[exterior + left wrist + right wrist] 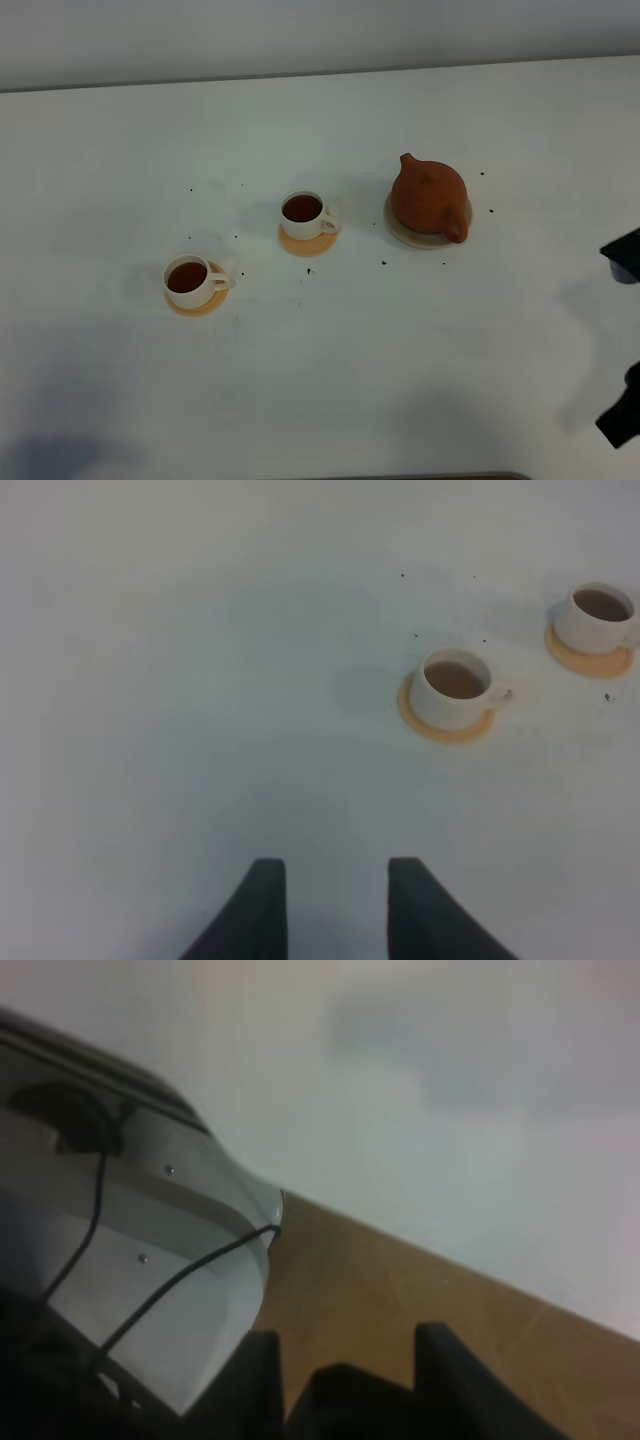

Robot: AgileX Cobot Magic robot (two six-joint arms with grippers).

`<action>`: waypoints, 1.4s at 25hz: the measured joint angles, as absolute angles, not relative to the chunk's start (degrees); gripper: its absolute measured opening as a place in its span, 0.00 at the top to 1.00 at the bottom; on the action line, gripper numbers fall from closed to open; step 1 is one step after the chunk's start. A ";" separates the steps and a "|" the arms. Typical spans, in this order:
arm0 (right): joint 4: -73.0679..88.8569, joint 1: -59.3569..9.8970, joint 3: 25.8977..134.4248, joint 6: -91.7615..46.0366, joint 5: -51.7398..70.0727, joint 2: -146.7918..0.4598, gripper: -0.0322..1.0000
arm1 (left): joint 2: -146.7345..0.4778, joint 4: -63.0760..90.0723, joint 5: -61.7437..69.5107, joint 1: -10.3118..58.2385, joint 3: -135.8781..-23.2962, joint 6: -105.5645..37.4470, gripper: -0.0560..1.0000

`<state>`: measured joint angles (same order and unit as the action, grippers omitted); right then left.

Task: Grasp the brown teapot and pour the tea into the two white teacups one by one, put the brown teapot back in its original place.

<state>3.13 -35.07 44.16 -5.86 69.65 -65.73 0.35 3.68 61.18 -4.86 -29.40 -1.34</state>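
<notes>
Judging by both teacups point(190, 279) point(305, 211) holding tea and the teapot point(430, 197) resting on its beige coaster point(400, 228), we keep both arms clear, left jaws apart, right jaws apart too, holding nothing over the bench point(330, 380).

The brown teapot point(429, 196) sat on its beige coaster point(405, 233); two white cups point(302, 213) point(189, 280) of tea stood on orange coasters.

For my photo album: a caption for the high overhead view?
Two tea-filled white teacups beside the brown teapot on its beige coaster.
</notes>
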 joint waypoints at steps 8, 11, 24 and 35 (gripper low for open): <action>4.16 -35.07 36.26 -7.13 67.30 -51.47 0.74 | 0.35 3.68 61.18 -4.86 -29.40 -1.34 0.71; 4.80 -35.07 32.46 -7.13 63.94 -47.76 0.74 | 0.35 3.68 61.18 -4.86 -29.40 -1.34 0.71; 3.12 -34.88 29.08 -6.34 60.68 -37.69 0.74 | 0.35 3.68 61.18 -4.86 -29.40 -1.34 0.71; 3.52 -15.81 29.03 -5.60 60.87 -29.04 0.74 | 0.35 3.68 61.18 -4.86 -29.40 -1.34 0.71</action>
